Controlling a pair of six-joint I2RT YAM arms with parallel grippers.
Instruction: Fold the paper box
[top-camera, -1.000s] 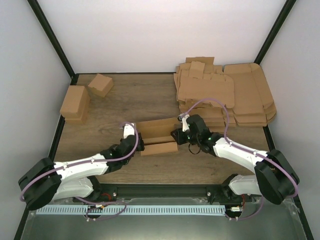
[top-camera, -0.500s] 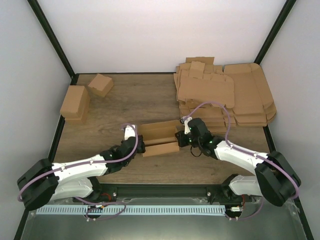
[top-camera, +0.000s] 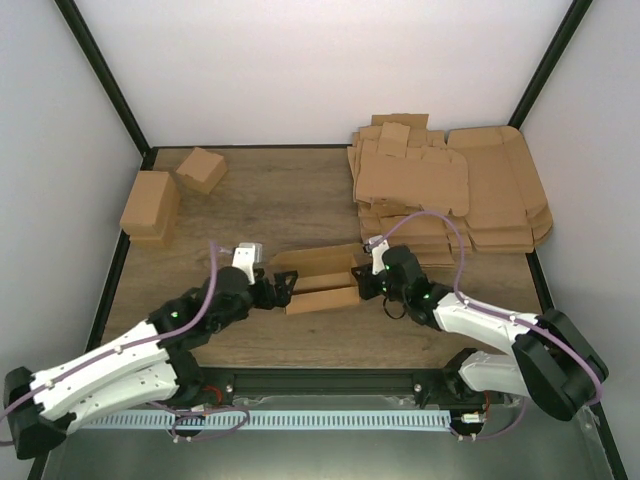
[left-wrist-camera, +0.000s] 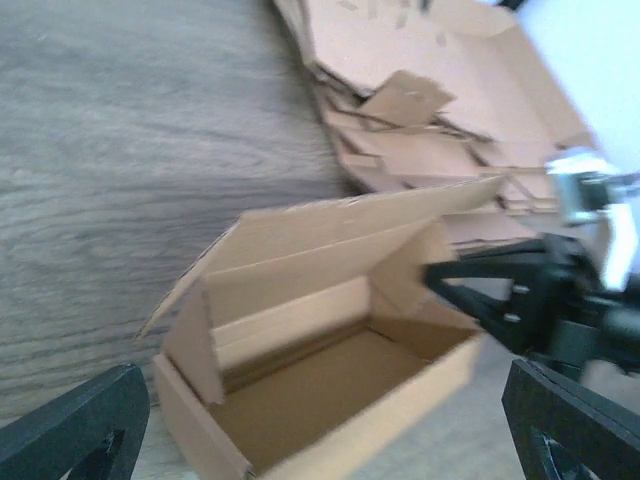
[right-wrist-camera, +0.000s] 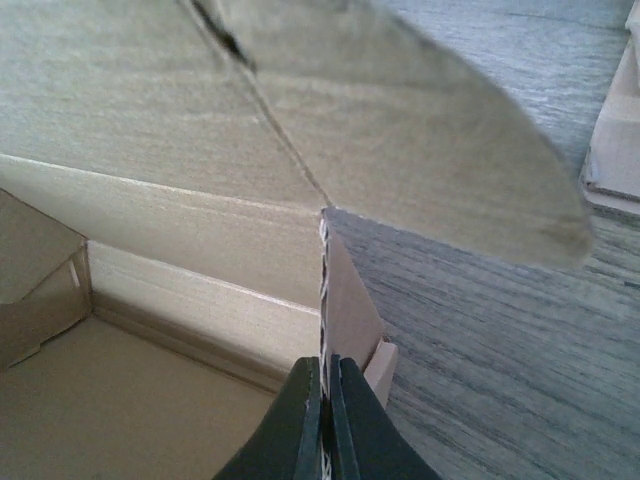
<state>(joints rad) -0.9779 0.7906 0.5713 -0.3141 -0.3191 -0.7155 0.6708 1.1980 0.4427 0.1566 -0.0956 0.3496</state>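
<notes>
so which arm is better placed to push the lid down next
Left, probably. The right gripper is shut on the right end wall of the paper box, steadying it. The left gripper is open and free, just off the box's left end, facing the raised lid.

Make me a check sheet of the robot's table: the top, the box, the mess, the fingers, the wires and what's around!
Surface: wood-grain table.
Job's things: paper box, tray formed, lid standing open.
Clutter: heap of flat cardboard sheets far right; two folded cartons far left.
Grippers: left fingers open, at the box's left end; right fingers shut on a flap at the box's right end.
Cables: purple cable looping along each arm.
Surroundings: white walls, black frame posts.
</notes>
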